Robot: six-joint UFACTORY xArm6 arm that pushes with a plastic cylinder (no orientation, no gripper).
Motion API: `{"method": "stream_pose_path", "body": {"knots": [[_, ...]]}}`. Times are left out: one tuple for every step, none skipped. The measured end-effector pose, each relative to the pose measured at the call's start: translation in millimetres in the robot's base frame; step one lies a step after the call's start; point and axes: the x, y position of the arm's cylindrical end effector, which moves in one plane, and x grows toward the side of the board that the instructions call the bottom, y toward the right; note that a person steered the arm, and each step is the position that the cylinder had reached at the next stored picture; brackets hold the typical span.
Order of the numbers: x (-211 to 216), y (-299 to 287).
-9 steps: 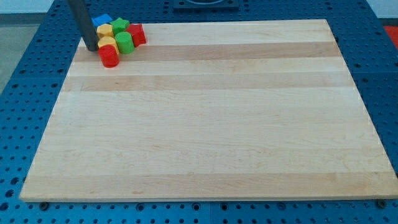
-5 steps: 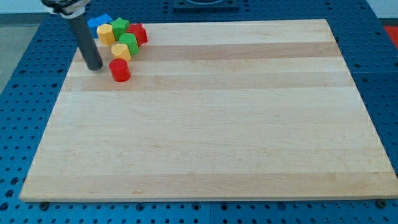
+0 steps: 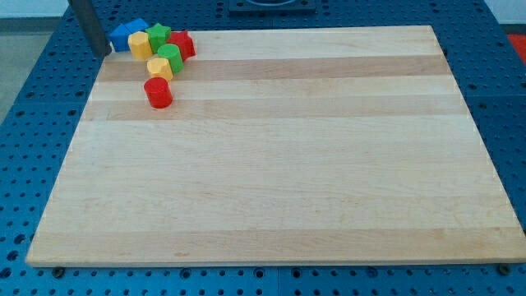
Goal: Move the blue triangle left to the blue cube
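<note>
A cluster of blocks sits at the board's top left corner. Two blue blocks touch each other there: one at the left (image 3: 121, 36) and one just behind it to the right (image 3: 136, 27); I cannot tell which is the triangle and which the cube. My tip (image 3: 103, 53) is at the board's left edge, just left of and slightly below the left blue block, apart from it. A yellow block (image 3: 140, 43) sits right of the blue ones.
A green star-like block (image 3: 159, 34), a red block (image 3: 182, 43), a green cylinder (image 3: 170, 57) and a yellow block (image 3: 159, 68) fill the cluster. A red cylinder (image 3: 158, 92) stands alone below it. The wooden board (image 3: 279, 156) lies on a blue perforated table.
My tip first went down the view, pushing the red cylinder away from the cluster, then moved up and left to the board's edge beside the blue blocks.
</note>
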Motion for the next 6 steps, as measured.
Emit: {"method": "stream_pose_path", "body": {"knots": [[-8.8, 0.2], [-10.0, -0.4], [-8.6, -0.4], [-9.7, 0.0], [-15.2, 0.1], [-18.0, -0.3]]}}
